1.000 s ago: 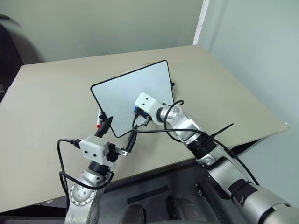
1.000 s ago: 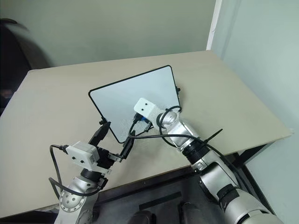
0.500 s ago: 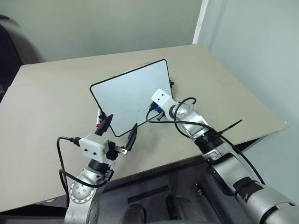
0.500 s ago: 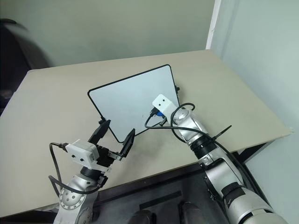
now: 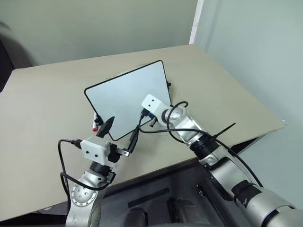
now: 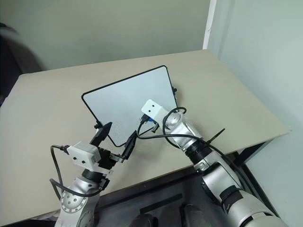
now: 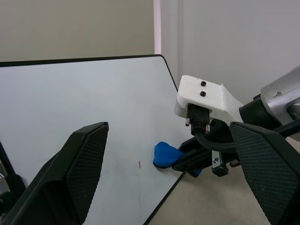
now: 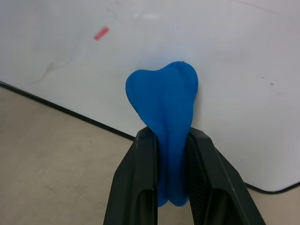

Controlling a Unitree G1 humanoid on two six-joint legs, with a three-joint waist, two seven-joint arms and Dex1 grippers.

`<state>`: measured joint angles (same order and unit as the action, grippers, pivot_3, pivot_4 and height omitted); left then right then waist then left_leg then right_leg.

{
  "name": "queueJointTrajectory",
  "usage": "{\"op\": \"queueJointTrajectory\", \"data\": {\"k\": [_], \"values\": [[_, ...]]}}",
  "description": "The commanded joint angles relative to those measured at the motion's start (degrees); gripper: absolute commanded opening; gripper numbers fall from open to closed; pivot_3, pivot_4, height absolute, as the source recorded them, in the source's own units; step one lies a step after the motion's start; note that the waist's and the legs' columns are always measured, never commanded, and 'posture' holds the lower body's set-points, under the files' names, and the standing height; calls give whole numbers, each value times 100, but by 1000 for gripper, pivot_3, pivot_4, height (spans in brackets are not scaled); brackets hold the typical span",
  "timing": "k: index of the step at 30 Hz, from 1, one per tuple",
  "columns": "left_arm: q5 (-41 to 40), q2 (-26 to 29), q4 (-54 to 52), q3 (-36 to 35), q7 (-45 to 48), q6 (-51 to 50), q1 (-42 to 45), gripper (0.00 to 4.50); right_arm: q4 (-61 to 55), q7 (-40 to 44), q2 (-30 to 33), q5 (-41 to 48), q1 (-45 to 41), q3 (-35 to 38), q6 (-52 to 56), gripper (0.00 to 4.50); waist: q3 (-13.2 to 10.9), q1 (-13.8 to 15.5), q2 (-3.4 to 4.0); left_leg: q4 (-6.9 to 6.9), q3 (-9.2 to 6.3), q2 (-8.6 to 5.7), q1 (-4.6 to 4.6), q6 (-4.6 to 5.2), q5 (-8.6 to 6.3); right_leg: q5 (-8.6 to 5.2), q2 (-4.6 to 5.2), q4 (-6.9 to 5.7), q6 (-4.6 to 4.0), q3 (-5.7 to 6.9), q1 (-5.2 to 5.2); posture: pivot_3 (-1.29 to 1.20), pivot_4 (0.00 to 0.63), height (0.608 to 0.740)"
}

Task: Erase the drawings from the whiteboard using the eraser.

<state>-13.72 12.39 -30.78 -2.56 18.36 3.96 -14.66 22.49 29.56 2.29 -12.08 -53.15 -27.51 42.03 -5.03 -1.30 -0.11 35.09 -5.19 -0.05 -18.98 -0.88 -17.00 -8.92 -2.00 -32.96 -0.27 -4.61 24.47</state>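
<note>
We're mid-wipe: our right gripper [image 8: 171, 187] is clamped on the blue eraser [image 8: 165, 112], pressed to the whiteboard [image 5: 123, 92] near its near edge. A red speck [image 8: 101, 33] remains beside it; next, sweep across. Left gripper [image 7: 168, 173] hovers, fingers apart.

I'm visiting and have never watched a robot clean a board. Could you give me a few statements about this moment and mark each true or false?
1. The right gripper is shut on the blue eraser. True.
2. The eraser is pressed on the middle of the whiteboard. False: it sits near the board's edge closest to the robot.
3. A small red mark is left on the board. True.
4. The left gripper holds a marker. False: its fingers are open and hold nothing.
5. The board stands upright against the wall. False: it lies flat on the table.
</note>
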Motion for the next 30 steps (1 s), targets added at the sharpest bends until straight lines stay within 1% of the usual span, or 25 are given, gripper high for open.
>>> {"op": "queueJointTrajectory", "data": {"k": [1, 12, 19, 25, 27, 30], "values": [[-6, -32, -199, 23, -25, 78, -21, 4500, -450, 168, -258, -7, -184, -210, -163, 483, 0, 0, 0, 1, 1, 0, -4, 0, 0, 0, 0, 1, 0, 0, 5, 0, 150, 739], [2, -52, -209, 34, -9, 99, -52, 4500, -491, 263, -482, -70, -306, -284, -138, 483, -3, 5, 5, 1, 0, -1, -7, -14, -9, 9, 0, 1, -14, 0, 11, 0, 150, 739], [-32, -31, -231, -7, 7, 98, -76, 4500, -196, 221, -238, -145, -265, -152, 96, 483, -3, 18, 5, -1, -2, 0, -7, -14, -10, 10, 1, -1, -17, 0, 10, 0, 150, 739], [-47, -13, -198, -18, 35, 78, -42, 4500, 228, 41, 61, -151, -394, 136, 282, 483, -6, 51, 8, 4, -2, -1, -10, -21, -14, 10, 2, 0, -17, 0, 6, 0, 150, 739], [-55, -7, -178, -28, 43, 77, -24, 4500, 279, -24, 132, -143, -407, 227, 266, 483, -6, 69, 8, 5, -2, -1, -12, -55, -33, 10, 2, 0, -17, -1, 5, 0, 150, 739], [-72, 2, -149, -49, 56, 75, 3, 4500, 254, -62, 232, -131, -387, 302, 297, 483, -3, 74, -1, 7, -1, -1, -19, -54, -32, 11, 2, 0, -19, 0, 7, 0, 150, 739]]}}
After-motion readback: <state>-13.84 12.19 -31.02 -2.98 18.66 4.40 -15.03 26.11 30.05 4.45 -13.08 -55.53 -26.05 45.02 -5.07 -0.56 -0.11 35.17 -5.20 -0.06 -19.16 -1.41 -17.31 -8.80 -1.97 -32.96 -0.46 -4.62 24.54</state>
